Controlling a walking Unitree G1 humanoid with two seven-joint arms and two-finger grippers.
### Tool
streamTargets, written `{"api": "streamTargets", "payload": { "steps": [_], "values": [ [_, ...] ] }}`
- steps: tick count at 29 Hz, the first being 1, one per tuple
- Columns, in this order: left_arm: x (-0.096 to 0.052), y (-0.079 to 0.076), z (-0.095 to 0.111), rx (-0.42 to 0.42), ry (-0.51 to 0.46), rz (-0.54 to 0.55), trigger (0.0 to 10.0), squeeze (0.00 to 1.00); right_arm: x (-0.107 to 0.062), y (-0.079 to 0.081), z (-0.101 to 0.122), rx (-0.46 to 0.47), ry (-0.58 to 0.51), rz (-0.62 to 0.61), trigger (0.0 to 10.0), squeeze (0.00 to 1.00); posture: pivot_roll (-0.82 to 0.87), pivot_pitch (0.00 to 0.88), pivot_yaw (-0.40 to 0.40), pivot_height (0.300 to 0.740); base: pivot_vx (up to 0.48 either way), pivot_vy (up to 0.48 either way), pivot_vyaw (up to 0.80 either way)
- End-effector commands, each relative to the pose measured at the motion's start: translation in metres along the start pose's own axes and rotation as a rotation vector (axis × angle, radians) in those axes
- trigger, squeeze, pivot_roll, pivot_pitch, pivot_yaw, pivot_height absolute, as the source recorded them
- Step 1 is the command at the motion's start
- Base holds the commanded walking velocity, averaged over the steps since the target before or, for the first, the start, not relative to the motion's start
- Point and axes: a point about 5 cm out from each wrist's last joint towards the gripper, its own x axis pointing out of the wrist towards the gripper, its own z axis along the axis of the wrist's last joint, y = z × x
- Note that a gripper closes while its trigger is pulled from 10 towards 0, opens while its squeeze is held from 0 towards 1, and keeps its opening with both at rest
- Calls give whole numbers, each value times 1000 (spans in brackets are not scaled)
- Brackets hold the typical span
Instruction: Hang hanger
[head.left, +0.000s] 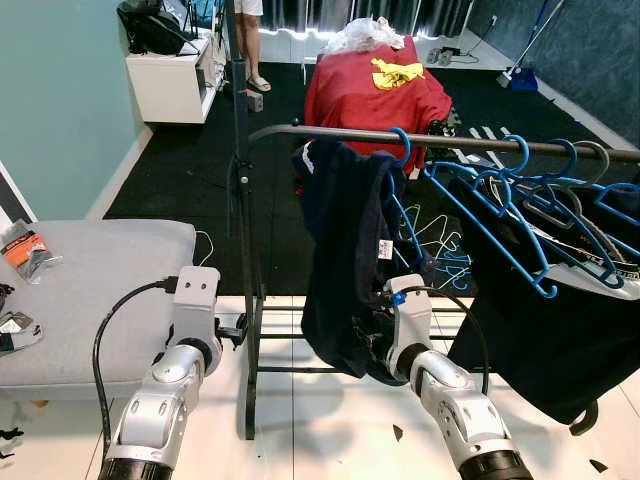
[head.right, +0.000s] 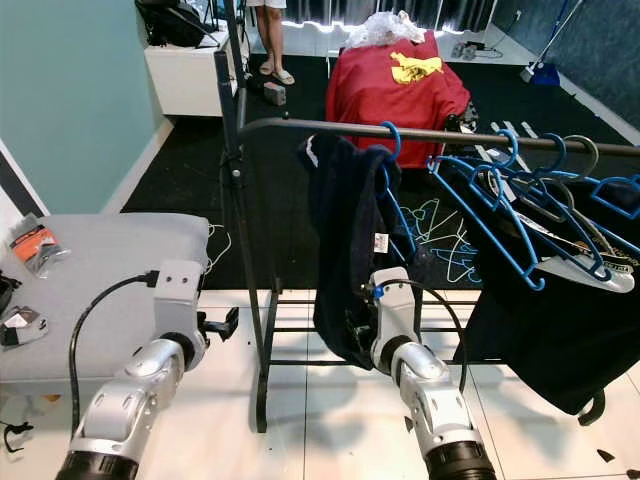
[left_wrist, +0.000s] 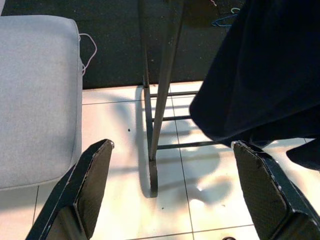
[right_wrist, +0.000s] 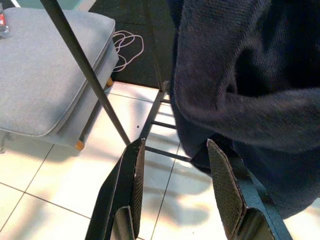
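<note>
White tile floor (head.left: 330, 420) up front, black carpet (head.left: 190, 170) beyond, teal wall (head.left: 60, 100) and a grey cushion (head.left: 90, 290) off to the left. A person (head.left: 250, 45) stands at the far end near a white cabinet (head.left: 175, 85); a red cloth heap (head.left: 375, 95) sits behind the rack.

Rail (head.left: 330, 130) runs across, above both grippers. Blue hanger (head.left: 400, 150) with a dark garment (head.left: 345, 260) has its hook over the rail, directly above the right gripper (right_wrist: 172, 185). More blue hangers (head.left: 520, 190) with dark clothes crowd the rail further right.

Right gripper: fingers parted, holding nothing, low at the garment's bottom hem, which hangs just past the fingertips. Can't tell from the wrist view if the far finger brushes the cloth.

Left gripper (left_wrist: 170, 190): spread wide, holding nothing, over tile, rack post (left_wrist: 162, 90) straight ahead, cushion on its outer side, garment on its inner side.

Status, my read: hang looks done, hook seated, nothing gripped. Garment drapes bunched and lopsided. Left to do: pull the right arm clear without snagging the hem.
</note>
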Motion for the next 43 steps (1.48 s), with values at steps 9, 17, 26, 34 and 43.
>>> {"api": "streamTargets", "payload": {
  "steps": [9,17,26,34,43],
  "values": [
    [4,1,-3,-2,36,3,10000,0,4,-1,-2,-11,44,8,10000,0,-7,125,-49,740,0,0,0],
    [4,6,0,-1,21,35,10000,0,6,0,-2,-11,55,27,10000,0,-4,128,-51,740,0,0,0],
    [4,1,0,8,21,18,10000,0,5,-1,-2,-17,57,27,10000,0,-2,132,-59,740,0,0,0],
    [5,-2,-2,1,33,14,10000,0,6,0,-2,-38,65,43,10000,0,-3,131,-66,740,0,0,0],
    [11,-2,-4,-27,55,16,10000,0,12,8,3,-47,70,79,10000,0,-8,119,-43,740,0,0,0]
  ]
}}
